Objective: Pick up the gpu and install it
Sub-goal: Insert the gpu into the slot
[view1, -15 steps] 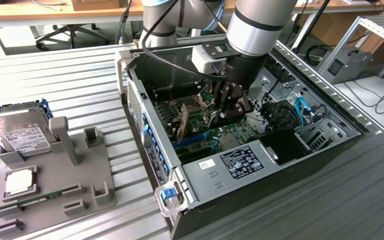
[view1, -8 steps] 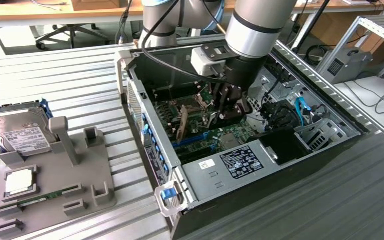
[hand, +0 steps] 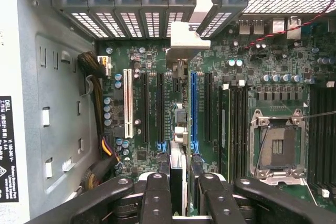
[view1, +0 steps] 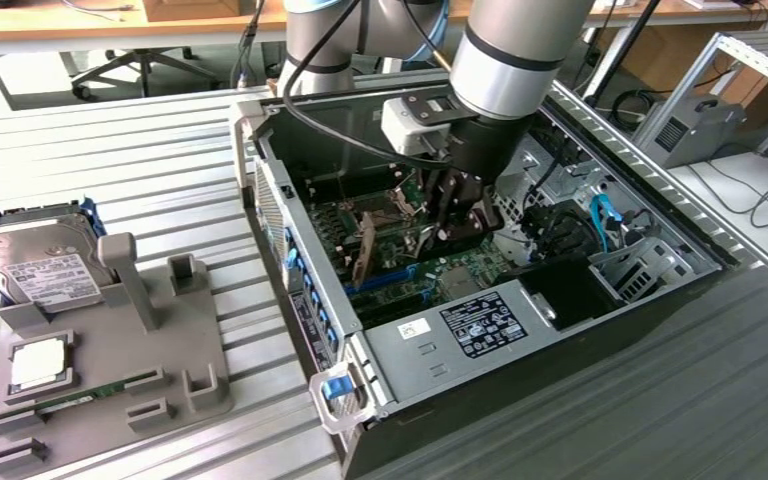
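Slatted metal bench (view1: 117, 150) carries an open computer case (view1: 398, 345); gripper (hand: 178, 192) clamps the gpu (hand: 178, 145) edge-on above the motherboard (hand: 252, 77), toward the case's 12 o'clock; pickup done, card seemingly not seated yet

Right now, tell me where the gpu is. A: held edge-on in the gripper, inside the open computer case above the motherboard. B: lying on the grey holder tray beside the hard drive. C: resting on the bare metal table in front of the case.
A: the gripper is down inside the computer case, with the gpu edge-on between its fingers over the motherboard.
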Tool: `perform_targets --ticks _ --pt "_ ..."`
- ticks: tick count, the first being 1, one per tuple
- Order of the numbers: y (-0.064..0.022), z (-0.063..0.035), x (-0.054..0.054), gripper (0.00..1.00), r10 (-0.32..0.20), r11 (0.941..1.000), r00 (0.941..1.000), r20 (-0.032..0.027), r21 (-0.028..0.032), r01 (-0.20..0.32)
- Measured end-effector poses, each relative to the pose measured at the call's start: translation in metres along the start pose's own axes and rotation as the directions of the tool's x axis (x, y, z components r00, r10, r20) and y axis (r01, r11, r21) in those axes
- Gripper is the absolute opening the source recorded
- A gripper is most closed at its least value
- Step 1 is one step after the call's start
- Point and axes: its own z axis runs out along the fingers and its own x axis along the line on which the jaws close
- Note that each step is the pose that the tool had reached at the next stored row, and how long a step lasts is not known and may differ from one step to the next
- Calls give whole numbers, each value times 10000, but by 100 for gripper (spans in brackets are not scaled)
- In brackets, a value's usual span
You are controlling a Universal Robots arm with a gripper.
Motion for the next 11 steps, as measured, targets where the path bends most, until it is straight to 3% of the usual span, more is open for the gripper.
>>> perform_targets --ticks 11 --pt "-1 51 1 26 0 10000 10000 1 1 0"
